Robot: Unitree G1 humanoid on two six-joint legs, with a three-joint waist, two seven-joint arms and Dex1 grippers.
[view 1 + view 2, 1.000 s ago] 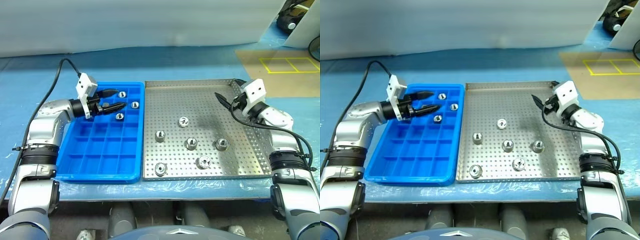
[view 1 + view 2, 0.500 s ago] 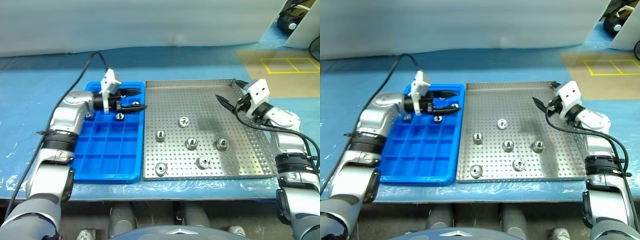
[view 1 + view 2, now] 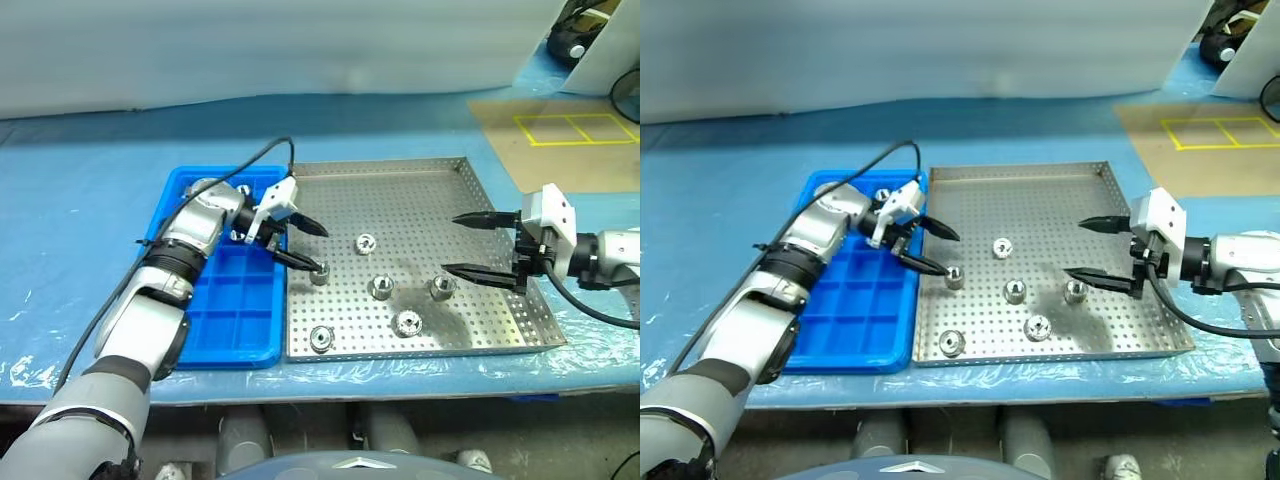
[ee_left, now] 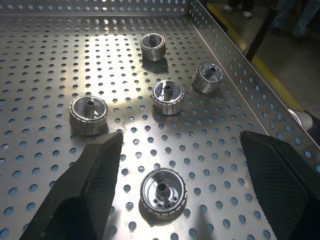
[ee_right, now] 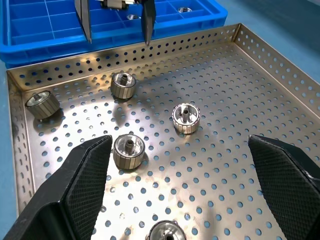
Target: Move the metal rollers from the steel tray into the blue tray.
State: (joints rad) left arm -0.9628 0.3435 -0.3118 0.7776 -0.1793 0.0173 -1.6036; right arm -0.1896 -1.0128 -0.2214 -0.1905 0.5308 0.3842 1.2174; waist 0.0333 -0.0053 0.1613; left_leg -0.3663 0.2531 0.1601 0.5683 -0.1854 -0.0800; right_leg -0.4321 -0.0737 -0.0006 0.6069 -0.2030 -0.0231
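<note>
The steel tray (image 3: 400, 200) holds several metal rollers, among them one at its left (image 3: 320, 272), one farther back (image 3: 366, 243) and one right of centre (image 3: 443, 287). To its left lies the blue tray (image 3: 225, 320), with a roller (image 3: 883, 193) in a far compartment. My left gripper (image 3: 320, 250) is open over the steel tray's left part, its nearer fingertip close by the left roller. In the left wrist view that roller (image 4: 163, 194) lies between the fingers (image 4: 85, 200). My right gripper (image 3: 450, 243) is open, empty and pointing left, above the roller right of centre.
Both trays rest on a table covered with blue plastic sheet (image 3: 100, 200). A black cable (image 3: 250, 160) loops up from my left wrist. A tan board with yellow tape (image 3: 560, 130) lies at the back right. The steel tray's rim (image 3: 515, 250) runs under my right gripper.
My left gripper swung right, from over the blue tray's far cells to over the steel tray's left part. My right gripper pulled back from the far right corner and turned leftward. Both stayed open.
</note>
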